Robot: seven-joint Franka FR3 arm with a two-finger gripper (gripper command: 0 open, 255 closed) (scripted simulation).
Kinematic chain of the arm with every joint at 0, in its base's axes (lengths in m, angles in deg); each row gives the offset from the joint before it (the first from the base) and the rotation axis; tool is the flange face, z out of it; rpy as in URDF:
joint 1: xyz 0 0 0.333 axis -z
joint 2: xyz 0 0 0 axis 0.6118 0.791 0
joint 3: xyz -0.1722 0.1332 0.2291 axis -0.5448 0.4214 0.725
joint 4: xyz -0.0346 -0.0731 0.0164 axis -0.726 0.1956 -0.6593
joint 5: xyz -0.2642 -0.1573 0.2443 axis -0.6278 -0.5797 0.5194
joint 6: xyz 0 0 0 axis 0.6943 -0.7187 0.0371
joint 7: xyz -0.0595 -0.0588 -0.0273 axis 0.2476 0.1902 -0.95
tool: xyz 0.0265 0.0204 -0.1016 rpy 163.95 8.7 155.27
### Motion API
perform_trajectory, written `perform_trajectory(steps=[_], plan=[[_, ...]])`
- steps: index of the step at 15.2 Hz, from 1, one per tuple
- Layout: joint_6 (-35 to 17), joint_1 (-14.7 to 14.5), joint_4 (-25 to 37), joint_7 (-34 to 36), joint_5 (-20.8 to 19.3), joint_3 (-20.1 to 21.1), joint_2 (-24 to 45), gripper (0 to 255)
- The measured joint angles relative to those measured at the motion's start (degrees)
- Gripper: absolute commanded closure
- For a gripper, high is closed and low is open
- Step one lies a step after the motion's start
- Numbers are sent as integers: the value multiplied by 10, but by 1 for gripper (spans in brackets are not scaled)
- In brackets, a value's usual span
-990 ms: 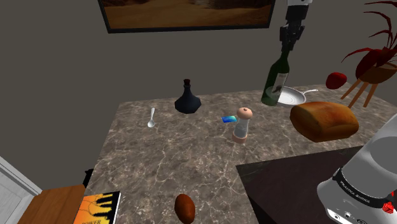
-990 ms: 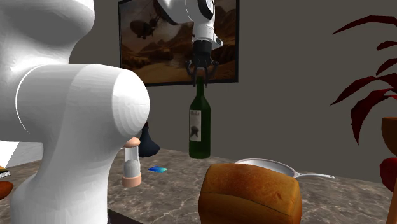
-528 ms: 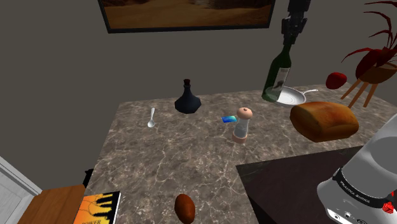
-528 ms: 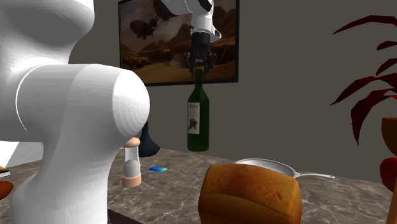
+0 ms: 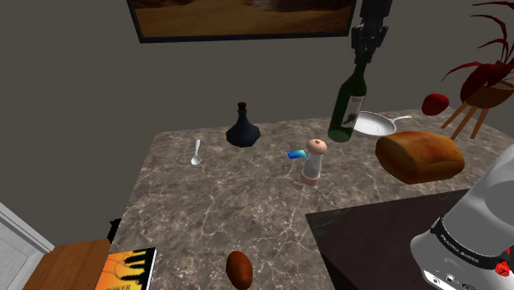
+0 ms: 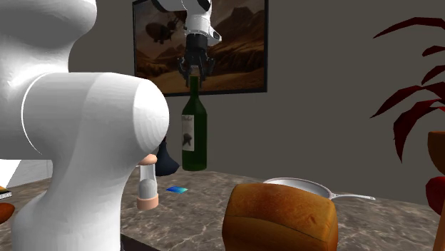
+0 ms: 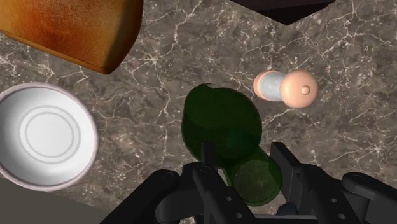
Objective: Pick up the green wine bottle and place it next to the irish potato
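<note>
White arm (image 6: 93, 128) reaching high, black end effector (image 5: 362, 59) pointing down, fingers (image 7: 287, 167) clamped on green bottle (image 5: 346, 107) neck

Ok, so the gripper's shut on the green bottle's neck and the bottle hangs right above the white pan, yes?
Not above the white pan. The wrist view shows the gripper shut on the neck of the green bottle, which hangs over the marble countertop, between the pan and the shaker.

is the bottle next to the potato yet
No, the green wine bottle hangs from the gripper, across the counter from the potato.
</note>
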Motion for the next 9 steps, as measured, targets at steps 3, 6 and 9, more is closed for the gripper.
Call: perform_trajectory(steps=[3,6,9], plan=[[-3,-15,-27,41,7,27,-25,255],[-3,-31,-44,85,18,55,-43,255],[-2,-46,-54,125,29,82,-55,255]])
